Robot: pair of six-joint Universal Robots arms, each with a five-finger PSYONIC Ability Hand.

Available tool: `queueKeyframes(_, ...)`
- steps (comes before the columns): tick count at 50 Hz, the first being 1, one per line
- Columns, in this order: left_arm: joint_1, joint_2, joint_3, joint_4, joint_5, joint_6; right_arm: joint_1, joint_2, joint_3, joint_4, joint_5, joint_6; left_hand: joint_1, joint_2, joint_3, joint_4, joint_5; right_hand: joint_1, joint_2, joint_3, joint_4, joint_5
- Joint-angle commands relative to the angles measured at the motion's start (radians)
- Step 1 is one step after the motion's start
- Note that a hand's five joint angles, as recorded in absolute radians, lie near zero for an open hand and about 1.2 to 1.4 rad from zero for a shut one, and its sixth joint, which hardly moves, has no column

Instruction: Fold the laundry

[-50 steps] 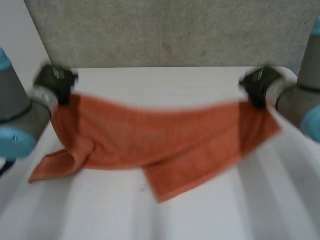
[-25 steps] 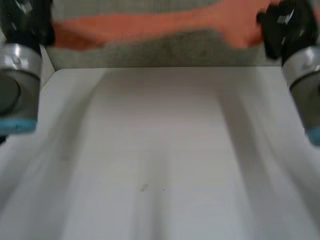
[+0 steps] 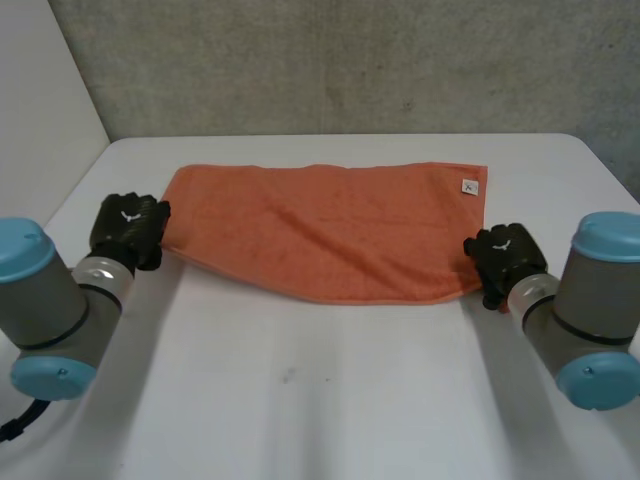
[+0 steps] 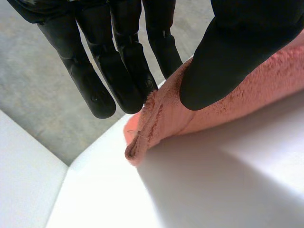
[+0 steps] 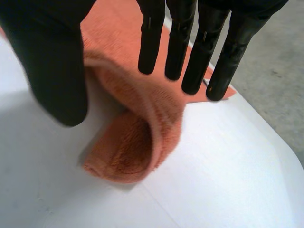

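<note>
An orange towel (image 3: 330, 225) lies spread across the far half of the white table (image 3: 320, 400), with a small white label (image 3: 470, 185) at its far right corner. My left hand (image 3: 128, 230) is at the towel's near left corner. In the left wrist view the thumb (image 4: 228, 61) pinches that corner (image 4: 156, 123) against straight fingers (image 4: 118, 71). My right hand (image 3: 505, 262) is at the near right corner. In the right wrist view its fingers (image 5: 190, 47) are straight and apart from the thumb (image 5: 52, 61), and the rolled-over corner (image 5: 137, 137) lies loose on the table beneath them.
A grey wall (image 3: 350, 60) stands behind the table's far edge, and a white panel (image 3: 40, 110) rises at the far left. Bare table stretches from the towel's near edge towards me. The table's rounded far right corner (image 3: 580, 145) lies beyond my right arm.
The towel was swung up high between both hands and has come down spread on the table. Both hands have dropped to its near corners, and the right hand has opened.
</note>
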Motion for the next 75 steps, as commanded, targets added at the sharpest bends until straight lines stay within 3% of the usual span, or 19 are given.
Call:
queueKeyframes(1,0.019,0.062,-0.029,-0.005,0.001,-0.011,-0.07,-0.134,0.084,-0.012,-0.025,0.261,0.272,0.195,0.205,0.2,0.261,0.026,-0.055,-0.061,-0.061,-0.066)
queueKeyframes(14,0.023,0.067,-0.046,-0.005,0.001,-0.013,-0.212,-0.122,0.127,0.0,-0.146,0.542,0.272,0.195,0.205,0.2,0.261,0.041,-0.041,-0.046,-0.046,-0.052)
queueKeyframes(20,0.023,0.067,-0.046,-0.003,0.001,-0.013,-0.24,-0.064,0.109,0.017,-0.211,0.553,0.272,0.195,0.205,0.2,0.261,0.09,0.009,0.003,0.003,-0.002)
queueKeyframes(32,0.022,0.067,-0.047,-0.005,0.001,-0.013,-0.235,0.031,0.049,0.017,-0.206,0.559,0.272,0.195,0.205,0.2,0.261,0.211,0.129,0.124,0.124,0.118)
queueKeyframes(36,0.022,0.067,-0.047,-0.005,0.001,-0.013,-0.234,0.056,0.034,0.009,-0.205,0.559,0.272,0.195,0.205,0.2,0.261,0.384,0.302,0.297,0.297,0.291)
queueKeyframes(39,0.022,0.067,-0.049,-0.005,-0.002,-0.011,-0.234,0.067,0.012,-0.009,-0.194,0.561,0.272,0.195,0.205,0.2,0.261,0.879,0.797,0.791,0.792,0.786)
queueKeyframes(41,0.022,0.067,-0.049,-0.005,-0.002,-0.011,-0.238,0.067,0.005,-0.044,-0.169,0.559,0.272,0.195,0.205,0.2,0.261,0.879,0.798,0.792,0.792,0.787)
queueKeyframes(44,0.019,0.07,-0.052,-0.008,-0.002,-0.011,-0.238,0.048,0.005,-0.051,-0.156,0.547,0.272,0.195,0.205,0.2,0.261,0.879,0.798,0.792,0.792,0.787)
queueKeyframes(52,0.025,0.206,-0.069,-0.123,-0.002,0.0,-0.243,-0.32,0.014,-0.009,-0.177,0.519,0.272,0.195,0.205,0.2,0.261,0.879,0.798,0.792,0.792,0.787)
queueKeyframes(56,0.049,0.278,-0.072,-0.235,-0.001,0.001,-0.277,-0.438,0.001,0.139,-0.237,0.402,0.272,0.195,0.205,0.2,0.261,0.879,0.798,0.792,0.792,0.787)
queueKeyframes(58,0.074,0.355,-0.086,-0.36,0.002,0.001,-0.304,-0.476,-0.005,0.254,-0.264,0.273,0.272,0.195,0.205,0.2,0.261,0.879,0.798,0.792,0.792,0.787)
queueKeyframes(65,0.111,0.467,-0.138,-0.549,0.015,0.007,-0.323,-0.506,0.021,0.587,-0.26,-0.188,0.272,0.195,0.205,0.2,0.261,0.879,0.798,0.792,0.792,0.787)
queueKeyframes(70,0.172,0.542,-0.213,-0.652,0.038,0.151,-0.367,-0.506,0.083,0.778,-0.231,-0.453,0.272,0.195,0.205,0.2,0.261,0.879,0.798,0.792,0.792,0.787)
queueKeyframes(75,0.195,0.533,-0.244,-0.648,0.099,0.276,-0.392,-0.489,0.087,0.802,-0.232,-0.541,0.272,0.195,0.205,0.2,0.261,0.879,0.798,0.792,0.792,0.787)
